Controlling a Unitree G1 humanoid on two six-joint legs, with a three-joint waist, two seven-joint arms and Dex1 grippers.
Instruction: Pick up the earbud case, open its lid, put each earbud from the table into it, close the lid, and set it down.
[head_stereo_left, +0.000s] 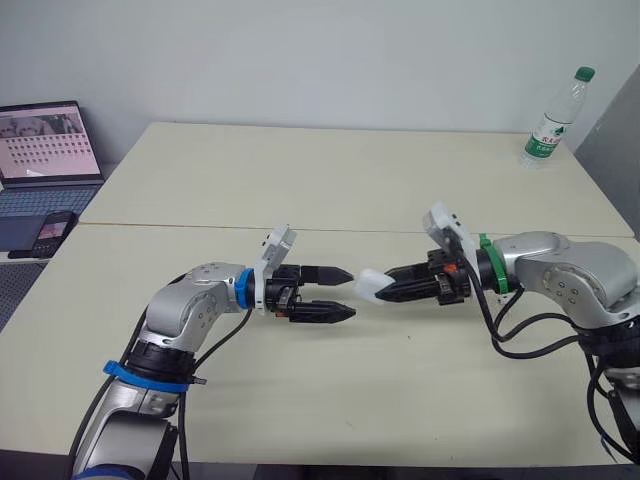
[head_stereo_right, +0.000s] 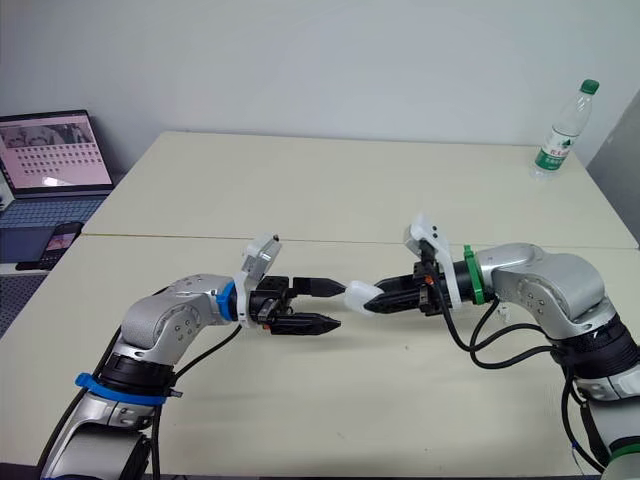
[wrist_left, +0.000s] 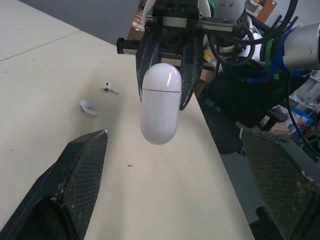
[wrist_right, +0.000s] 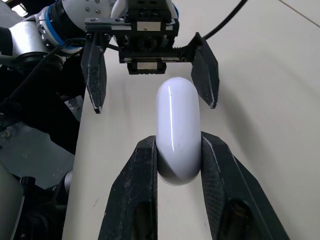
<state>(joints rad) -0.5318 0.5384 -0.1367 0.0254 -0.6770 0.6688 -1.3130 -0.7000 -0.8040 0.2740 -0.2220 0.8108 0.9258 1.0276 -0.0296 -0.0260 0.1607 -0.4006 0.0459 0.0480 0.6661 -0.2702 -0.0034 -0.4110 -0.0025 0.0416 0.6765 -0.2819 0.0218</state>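
The white earbud case (head_stereo_left: 368, 283) hangs a little above the cream table (head_stereo_left: 330, 180), lid closed, with my right gripper (wrist_right: 177, 146) shut on its end. The free rounded end of the case points at my left gripper (head_stereo_left: 352, 293). That gripper is open, its two black fingers level with the case, and the case tip lies just short of the gap between them. Two white earbuds (wrist_left: 87, 107) (wrist_left: 111, 89) lie loose on the tabletop below and behind the case in the left wrist view.
A water bottle (head_stereo_left: 555, 115) with a green cap stands at the table's far right corner. An open laptop (head_stereo_left: 45, 145) and a phone (head_stereo_left: 55, 228) sit on a lower surface off the table's left edge. A seam (head_stereo_left: 200, 226) runs across the table.
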